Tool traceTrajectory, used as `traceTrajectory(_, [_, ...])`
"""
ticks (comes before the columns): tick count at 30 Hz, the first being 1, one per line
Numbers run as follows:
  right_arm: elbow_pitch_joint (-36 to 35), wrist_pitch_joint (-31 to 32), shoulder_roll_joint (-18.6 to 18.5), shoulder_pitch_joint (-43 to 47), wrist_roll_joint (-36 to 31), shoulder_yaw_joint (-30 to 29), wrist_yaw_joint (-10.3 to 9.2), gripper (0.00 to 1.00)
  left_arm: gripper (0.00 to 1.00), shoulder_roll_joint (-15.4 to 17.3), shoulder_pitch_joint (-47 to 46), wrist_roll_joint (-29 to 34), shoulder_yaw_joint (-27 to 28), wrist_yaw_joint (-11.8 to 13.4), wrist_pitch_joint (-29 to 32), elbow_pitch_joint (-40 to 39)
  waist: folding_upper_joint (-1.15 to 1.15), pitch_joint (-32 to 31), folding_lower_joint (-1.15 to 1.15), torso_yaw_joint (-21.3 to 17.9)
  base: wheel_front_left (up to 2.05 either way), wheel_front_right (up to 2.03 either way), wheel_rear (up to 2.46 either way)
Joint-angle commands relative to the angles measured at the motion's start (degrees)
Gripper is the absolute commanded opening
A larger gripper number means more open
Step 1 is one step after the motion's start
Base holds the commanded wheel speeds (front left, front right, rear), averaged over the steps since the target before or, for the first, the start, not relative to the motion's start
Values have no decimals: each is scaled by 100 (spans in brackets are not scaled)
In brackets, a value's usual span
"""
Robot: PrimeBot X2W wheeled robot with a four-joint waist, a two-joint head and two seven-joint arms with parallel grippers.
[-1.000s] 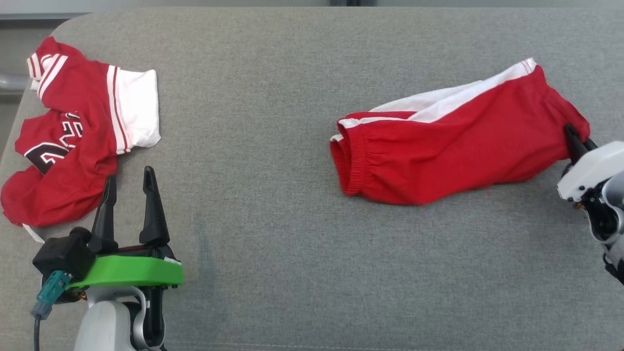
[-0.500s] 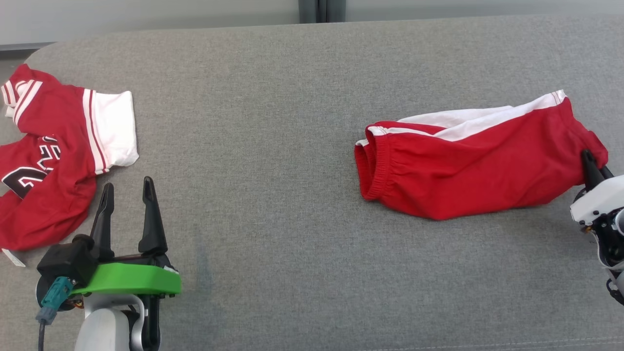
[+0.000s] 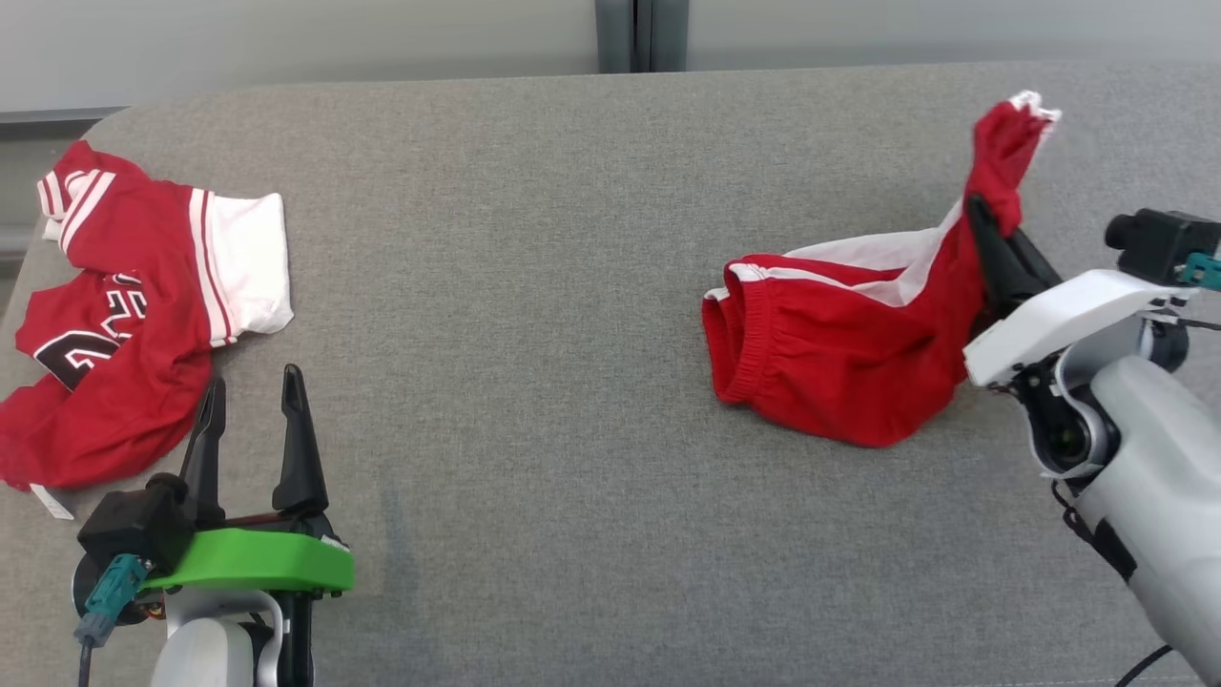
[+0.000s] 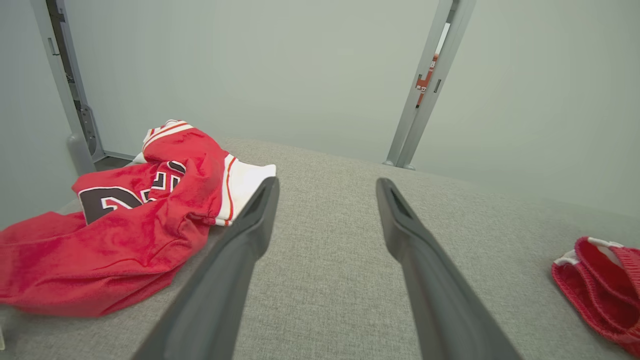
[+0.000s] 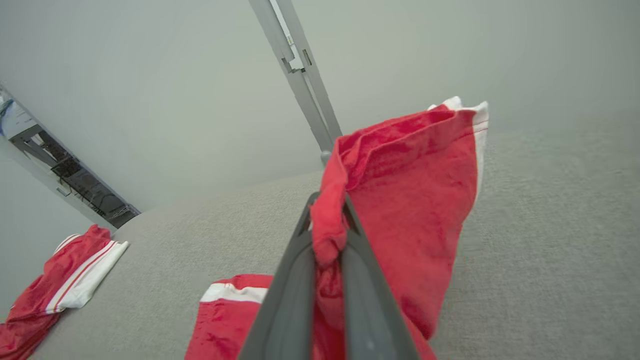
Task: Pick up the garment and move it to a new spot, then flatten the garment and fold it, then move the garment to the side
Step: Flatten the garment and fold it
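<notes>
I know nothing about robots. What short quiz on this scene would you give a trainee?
1. True or false: the left gripper holds the jersey.
2. Which gripper grips the shorts? A) left B) right C) both
3. Fill in: the left gripper's jaws stand ____.
Key: 1 false; it is empty. 2 B; the right gripper is shut on one end of the shorts, holding it raised. 3 open.
</notes>
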Motion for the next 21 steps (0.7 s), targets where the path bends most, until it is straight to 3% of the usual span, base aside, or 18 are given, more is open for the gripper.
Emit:
traceTrajectory(1, [-122,-23,61,58,-124,50,3,0,100,19,77,-20,-6,-19,-2,0,0,-25,0,45,0,0,0])
traceTrajectory(8, [-721,-21,339,533,-624,438,2,0,100,19,146,-120,-54,-17,-3,-38,0,-42,0,209,0,0,0])
traceTrajectory(16, [-685,58,745,1207,-711,667,3,0,100,19,145,-203,-79,-17,-2,-16,0,-3,0,298,0,0,0])
traceTrajectory(17, [-673,55,765,1233,-761,712,3,35,100,19,140,-202,-81,-17,-3,-10,0,0,0,299,0,0,0])
traceTrajectory(18, [-672,38,768,1227,-841,728,3,92,100,19,135,-198,-80,-17,-3,-8,0,4,0,295,0,0,0])
traceTrajectory(19, [-653,28,791,1247,-821,707,2,100,100,19,131,-194,-77,-17,-3,-7,0,5,0,289,0,0,0])
traceTrajectory(21, [-662,8,795,1270,-775,599,2,100,100,19,121,-166,-64,-17,-3,1,0,3,0,268,0,0,0])
